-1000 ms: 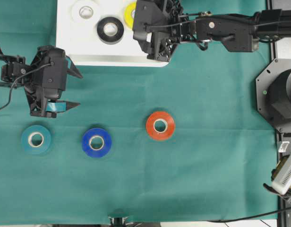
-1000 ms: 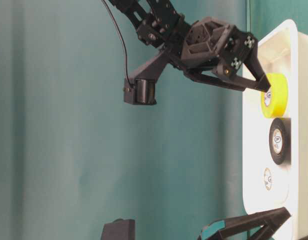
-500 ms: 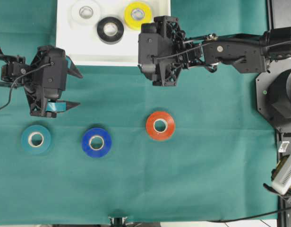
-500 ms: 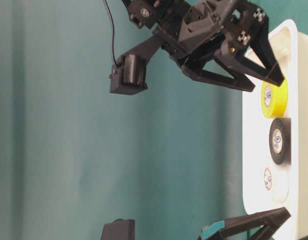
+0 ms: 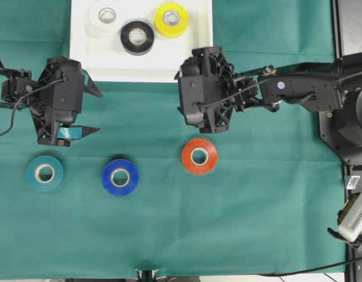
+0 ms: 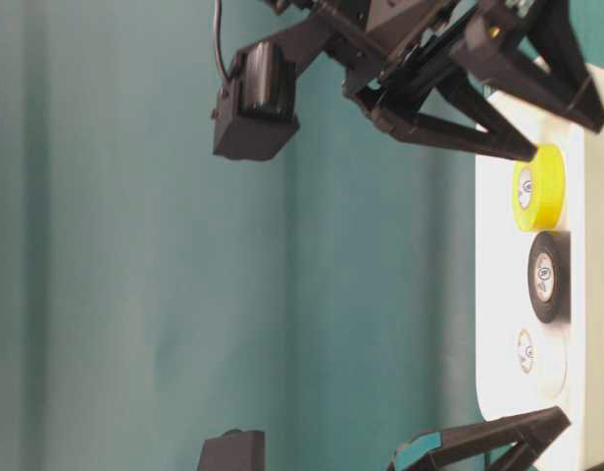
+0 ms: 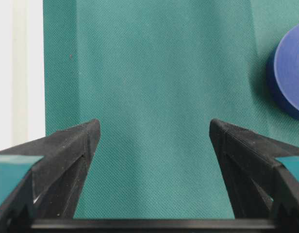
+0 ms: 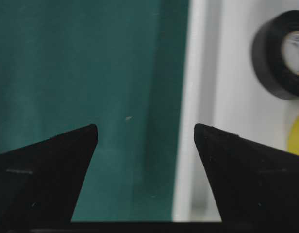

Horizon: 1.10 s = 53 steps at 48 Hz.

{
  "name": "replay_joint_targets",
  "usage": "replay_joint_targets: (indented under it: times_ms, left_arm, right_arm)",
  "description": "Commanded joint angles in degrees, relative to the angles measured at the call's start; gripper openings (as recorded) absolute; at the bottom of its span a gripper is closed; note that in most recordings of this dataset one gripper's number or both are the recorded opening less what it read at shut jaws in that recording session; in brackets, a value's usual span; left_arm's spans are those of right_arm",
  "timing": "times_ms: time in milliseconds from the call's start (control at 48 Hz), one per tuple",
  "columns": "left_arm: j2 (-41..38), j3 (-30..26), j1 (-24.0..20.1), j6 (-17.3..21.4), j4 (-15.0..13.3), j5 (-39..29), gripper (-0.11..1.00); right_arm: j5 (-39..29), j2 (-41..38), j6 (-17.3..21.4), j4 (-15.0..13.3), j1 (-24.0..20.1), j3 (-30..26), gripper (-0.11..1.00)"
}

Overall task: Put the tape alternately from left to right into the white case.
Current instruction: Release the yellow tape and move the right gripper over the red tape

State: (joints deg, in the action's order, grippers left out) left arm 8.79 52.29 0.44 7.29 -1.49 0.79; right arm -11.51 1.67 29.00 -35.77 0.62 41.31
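Note:
The white case point(image 5: 140, 70) holds the white tape point(image 5: 106, 16), the black tape point(image 5: 137, 37) and the yellow tape point(image 5: 170, 19). On the green cloth lie the teal tape point(image 5: 44, 173), the blue tape point(image 5: 120, 177) and the red tape point(image 5: 199, 156). My right gripper point(image 5: 182, 94) hangs open and empty just below the case's right corner, above the red roll; its wrist view shows the case rim point(image 8: 198, 97) and the black tape point(image 8: 280, 53). At the left, above the teal roll, my left gripper point(image 5: 97, 111) is open and empty, with the blue tape point(image 7: 288, 77) off to its right.
A green cloth point(image 5: 257, 205) covers the table. The right arm point(image 5: 298, 88) reaches in from the right over the cloth. Grey robot base hardware point(image 5: 348, 117) stands at the right edge.
My right gripper has drawn back from over the yellow tape, out of the case and over the cloth toward the red roll. The yellow tape stays in the case. The left arm is still.

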Motion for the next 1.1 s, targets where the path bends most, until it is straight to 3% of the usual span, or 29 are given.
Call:
replay_joint_targets:
  times_ms: [0,584,875,1084]
  left_arm:
    - [0.88,-0.53,0.18,0.00,-0.09,0.44,0.98]
    - [1.05,-0.44,0.97,-0.09,-0.09,0.09,0.98]
    - [1.85,0.44,5.10,-0.18,-0.09,-1.32,0.98]
    - [4.31,2.11,9.49,-0.18,-0.09,-5.89,0.98]
  right_arm:
    - [0.35,1.85,0.18,-0.09,-1.14,0.00,0.85]
    - [2.11,2.29,0.18,0.09,-2.20,0.79,0.85]
    - [2.37,2.29,0.18,0.09,-2.20,0.88,0.85]
    - [2.37,2.29,0.18,0.09,-2.20,0.97,0.85]
